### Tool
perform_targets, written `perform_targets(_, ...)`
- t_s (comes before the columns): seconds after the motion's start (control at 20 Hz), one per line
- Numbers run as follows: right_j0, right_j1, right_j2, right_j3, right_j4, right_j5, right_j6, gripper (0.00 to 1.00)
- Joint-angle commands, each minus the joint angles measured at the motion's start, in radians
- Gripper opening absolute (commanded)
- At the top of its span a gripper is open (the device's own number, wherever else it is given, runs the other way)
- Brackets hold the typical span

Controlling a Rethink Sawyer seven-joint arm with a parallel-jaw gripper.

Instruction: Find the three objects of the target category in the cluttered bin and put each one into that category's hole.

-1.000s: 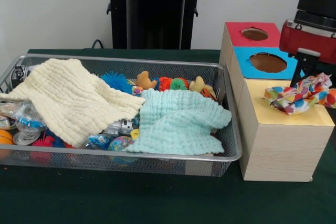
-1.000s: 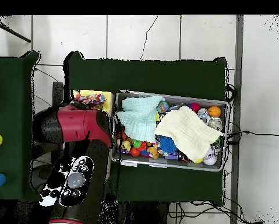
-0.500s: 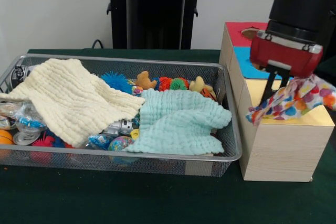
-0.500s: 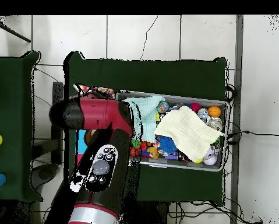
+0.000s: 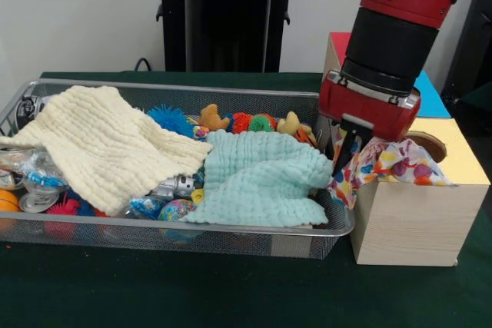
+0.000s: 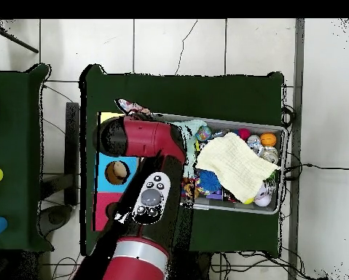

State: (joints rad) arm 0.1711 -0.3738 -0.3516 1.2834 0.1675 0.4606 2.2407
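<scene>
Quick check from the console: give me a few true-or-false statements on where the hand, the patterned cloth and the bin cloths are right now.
1. The hand holds a colourful patterned cloth. True.
2. The patterned cloth lies fully inside the wire bin. False: it hangs over the corner of the yellow-topped box, beside the bin.
3. A mint cloth lies in the bin nearest the boxes. True.
4. The cream cloth is on the table outside the bin. False: it lies in the bin.
</scene>
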Motion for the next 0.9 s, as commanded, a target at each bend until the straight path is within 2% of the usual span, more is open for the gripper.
perform_targets(0.05, -0.027, 0.026, 0.126, 0.042, -0.040, 0.063, 0.006, 0.00)
perform_targets(0.3, -0.040, -0.004, 0.164, 0.060, -0.016, 0.128, -0.003, 0.00)
perform_targets(0.5, -0.022, -0.085, 0.179, 0.094, 0.015, 0.270, 0.019, 0.00)
perform_targets(0.65, 0.004, -0.146, 0.162, 0.084, 0.022, 0.404, 0.043, 0.00)
perform_targets(0.9, 0.016, -0.177, 0.156, 0.047, 0.019, 0.506, 0.057, 0.00)
